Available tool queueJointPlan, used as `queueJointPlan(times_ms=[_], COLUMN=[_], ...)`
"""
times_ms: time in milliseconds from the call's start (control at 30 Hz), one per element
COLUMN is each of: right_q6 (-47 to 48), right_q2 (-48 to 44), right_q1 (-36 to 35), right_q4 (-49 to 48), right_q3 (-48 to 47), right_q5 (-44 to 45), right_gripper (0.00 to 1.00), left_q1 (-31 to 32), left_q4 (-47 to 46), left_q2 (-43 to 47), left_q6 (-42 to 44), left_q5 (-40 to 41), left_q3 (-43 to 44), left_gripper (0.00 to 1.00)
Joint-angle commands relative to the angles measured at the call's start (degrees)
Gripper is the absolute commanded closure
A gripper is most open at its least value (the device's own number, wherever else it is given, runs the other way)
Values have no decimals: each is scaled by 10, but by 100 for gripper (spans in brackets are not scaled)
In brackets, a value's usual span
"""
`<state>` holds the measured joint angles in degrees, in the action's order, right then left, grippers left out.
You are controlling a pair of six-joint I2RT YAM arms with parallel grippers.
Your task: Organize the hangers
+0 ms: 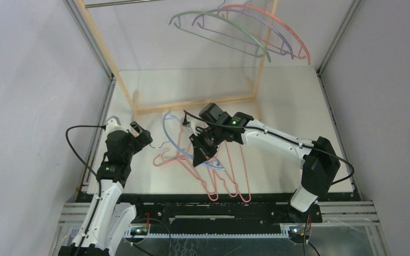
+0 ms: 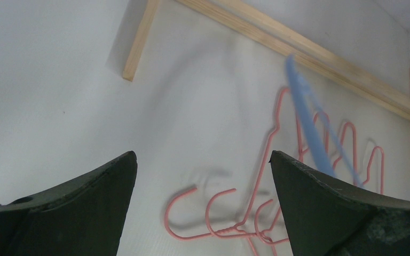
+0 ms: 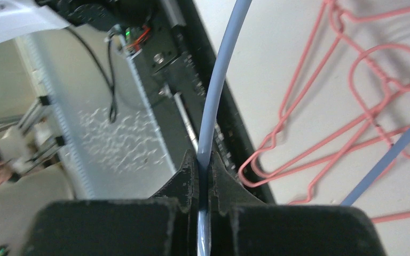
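Several salmon-pink hangers [image 1: 229, 176] lie tangled on the white table, hooks toward the left. Their hooks [image 2: 213, 213] show between my left gripper's fingers in the left wrist view. My right gripper [image 1: 199, 155] is shut on a blue hanger [image 1: 166, 124] and holds it lifted over the pink pile; in the right wrist view the blue wire [image 3: 213, 106] is pinched between the fingertips [image 3: 192, 173]. My left gripper [image 1: 140, 133] is open and empty, left of the pile. A green [image 1: 219, 29], a lavender [image 1: 248, 24] and a pink hanger [image 1: 283, 24] hang at the top.
A wooden-framed rack [image 1: 192, 102] stands at the back of the table, its base bar just behind the pile and its posts at left and right. The table's black front edge [image 1: 219, 198] runs just below the pink hangers.
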<state>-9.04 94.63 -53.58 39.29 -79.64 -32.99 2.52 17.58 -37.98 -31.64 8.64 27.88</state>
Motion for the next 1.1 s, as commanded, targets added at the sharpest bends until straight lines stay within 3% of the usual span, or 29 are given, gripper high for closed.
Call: queueJointPlan(times_ms=[0, 233, 433, 667, 1067], right_q6=[8, -39, 23, 35, 38], right_q2=[-3, -26, -24, -28, -13], right_q1=[-5, 34, 88, 141, 95], right_q4=[40, 1, 86, 101, 109], right_q3=[-56, -62, -97, -132, -160], right_q5=[-115, -79, -24, -24, -67], right_gripper=[100, 100, 100, 100, 100], left_q1=[-3, -5, -8, -13, -29], left_q4=[-12, -5, 18, 35, -18], left_q2=[-8, -1, 25, 33, -44], left_q6=[10, 12, 20, 39, 28], left_q5=[-4, 0, 13, 29, 14], left_q3=[22, 24, 39, 62, 69], left_gripper=[1, 1, 1, 0, 0])
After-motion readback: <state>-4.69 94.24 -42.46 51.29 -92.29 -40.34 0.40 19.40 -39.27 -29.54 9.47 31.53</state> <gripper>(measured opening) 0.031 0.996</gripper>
